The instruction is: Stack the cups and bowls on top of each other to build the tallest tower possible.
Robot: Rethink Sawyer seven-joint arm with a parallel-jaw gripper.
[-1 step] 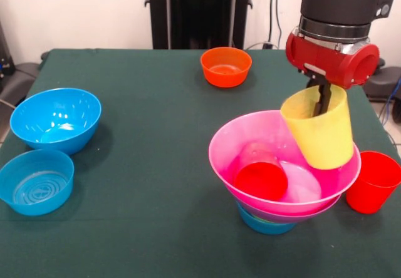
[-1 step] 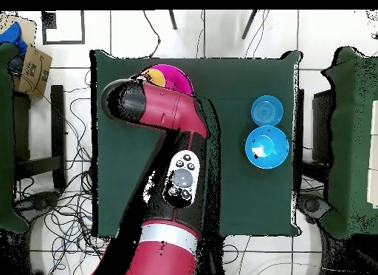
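Best to bring the yellow cup [image 1: 319, 129] down slowly beside the red cup [image 1: 260, 173] lying in the pink bowl [image 1: 250, 137], and to let go only once steady. Pink bowl resting on a small blue bowl [image 1: 266, 224]. Tool [image 1: 323, 106] clamped on the yellow cup's rim, one finger inside. Arm [image 1: 335, 37] coming down from above, cup tipped a little, hanging over the bowl's edge.

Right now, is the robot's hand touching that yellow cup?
Touching. In the front view the hand has one dark finger reaching down inside the yellow cup, whose rim sits against it, tilted and lifted over the pink bowl.
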